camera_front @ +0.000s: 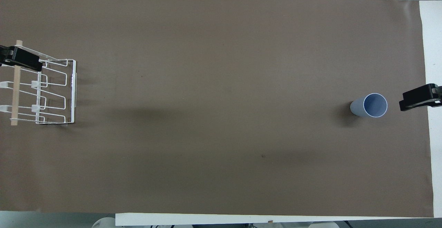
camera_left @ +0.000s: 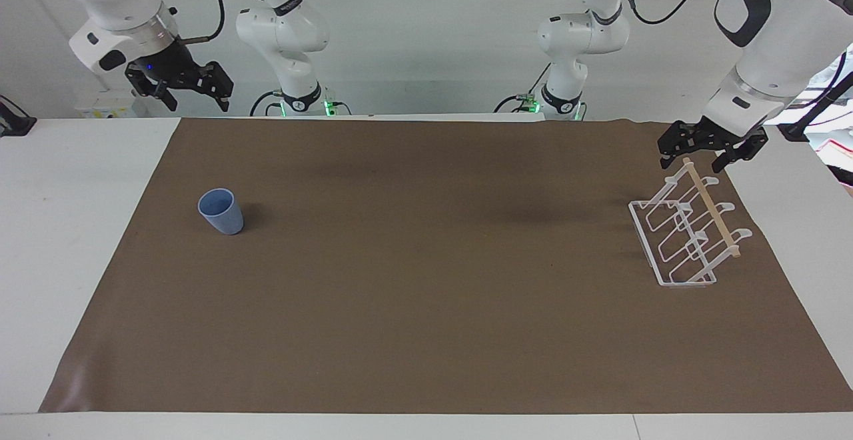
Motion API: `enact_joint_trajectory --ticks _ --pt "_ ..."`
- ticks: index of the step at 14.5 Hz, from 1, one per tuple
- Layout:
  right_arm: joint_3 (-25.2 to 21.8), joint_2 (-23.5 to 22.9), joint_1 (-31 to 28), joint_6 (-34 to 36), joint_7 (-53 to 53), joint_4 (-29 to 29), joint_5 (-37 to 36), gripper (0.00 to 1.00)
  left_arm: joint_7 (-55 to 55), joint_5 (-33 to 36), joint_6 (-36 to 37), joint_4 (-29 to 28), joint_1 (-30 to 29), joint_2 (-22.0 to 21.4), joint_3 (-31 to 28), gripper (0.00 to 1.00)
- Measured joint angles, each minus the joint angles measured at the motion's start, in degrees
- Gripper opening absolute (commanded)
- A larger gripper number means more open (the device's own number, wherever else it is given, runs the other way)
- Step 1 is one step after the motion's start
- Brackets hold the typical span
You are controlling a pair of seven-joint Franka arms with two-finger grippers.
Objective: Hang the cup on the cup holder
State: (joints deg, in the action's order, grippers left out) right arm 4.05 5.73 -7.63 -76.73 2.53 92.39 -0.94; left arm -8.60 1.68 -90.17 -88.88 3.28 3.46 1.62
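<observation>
The light-blue cup (camera_left: 221, 211) stands upright, rim up, on the brown mat toward the right arm's end of the table; it also shows in the overhead view (camera_front: 369, 105). The white wire cup holder (camera_left: 674, 240) with its wooden rod (camera_left: 710, 208) stands toward the left arm's end (camera_front: 55, 93). My left gripper (camera_left: 696, 162) is open, high over the rod's end nearest the robots. My right gripper (camera_left: 196, 97) (camera_front: 419, 102) is open and empty, raised over the mat's edge, apart from the cup.
The brown mat (camera_left: 426, 280) covers most of the white table (camera_left: 66, 227). Nothing else lies on it between the cup and the cup holder.
</observation>
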Motion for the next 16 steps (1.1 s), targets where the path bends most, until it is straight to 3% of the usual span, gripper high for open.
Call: enact_joint_trajectory --ticks 6,10,13,16 --pt "-0.01 0.03 -0.01 -0.18 0.16 0.29 0.0 1.0 0.0 0.0 0.0 0.0 0.0 0.0 0.01 1.0" --pt "-0.37 0.38 -1.01 -4.05 5.69 1.74 -0.26 1.0 0.0 0.0 0.0 0.0 0.06 -0.02 0.11 1.0" --pt "-0.73 0.52 -4.96 -11.88 10.54 6.23 -0.28 1.0 0.07 0.0 0.0 0.0 0.06 -0.02 0.11 1.0" --pt "-0.95 -0.76 -9.24 -23.25 15.91 15.25 -0.28 1.0 0.8 0.0 0.0 -0.01 0.08 -0.02 0.12 1.0"
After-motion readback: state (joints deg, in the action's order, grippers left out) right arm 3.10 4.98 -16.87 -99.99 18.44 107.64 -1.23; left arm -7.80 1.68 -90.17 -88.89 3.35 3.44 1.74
